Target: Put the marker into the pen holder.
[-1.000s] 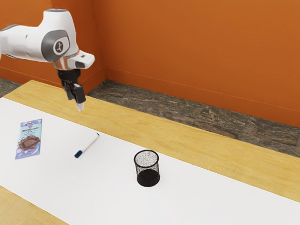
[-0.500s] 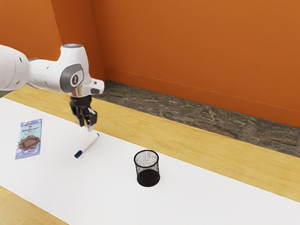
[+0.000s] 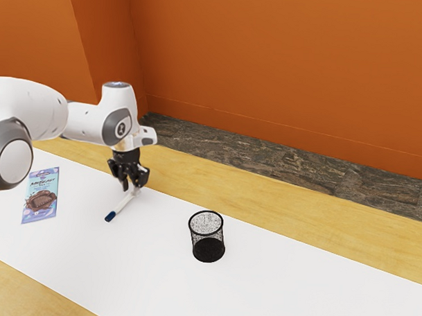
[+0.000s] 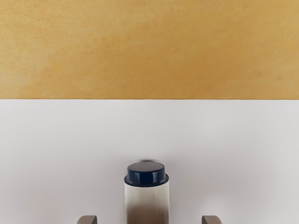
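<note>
Exterior view: gripper [image 3: 131, 189] is down at the marker [image 3: 123, 205], over the end away from its big blue cap [image 3: 110, 216]. Marker lies flat on the white mat [image 3: 283, 271], out of the pen holder [image 3: 207, 242], which stands upright near the exterior view's middle.

Wrist view: fingertips [image 4: 87, 220] are spread, one each side of the white barrel, daylight on both sides – nothing clamped. Dark blue end plug [image 4: 146, 174] points toward the bare wood [image 4: 149, 51].

Step in hand, my read: lining up the grasp. Looks well centred. Next move: settle any last bit of height, close across the barrel, confirm both sides bite, then lift straight up. After that, carry it over to the holder, swing the marker upright, clear the rim, let go. Hold is near one end – I'd expect the capped end to droop if the squeeze is weak, and a tilted marker could catch the mesh rim.

Writing: the chocolate bar packet [image 3: 40, 195] has a title that looks like "MrBeast", with smaller words I can't make out. Arm joint carries a small dark emblem [image 3: 120, 130], no name I can read off it. No brand or lettering I can pick out on the marker or holder.
</note>
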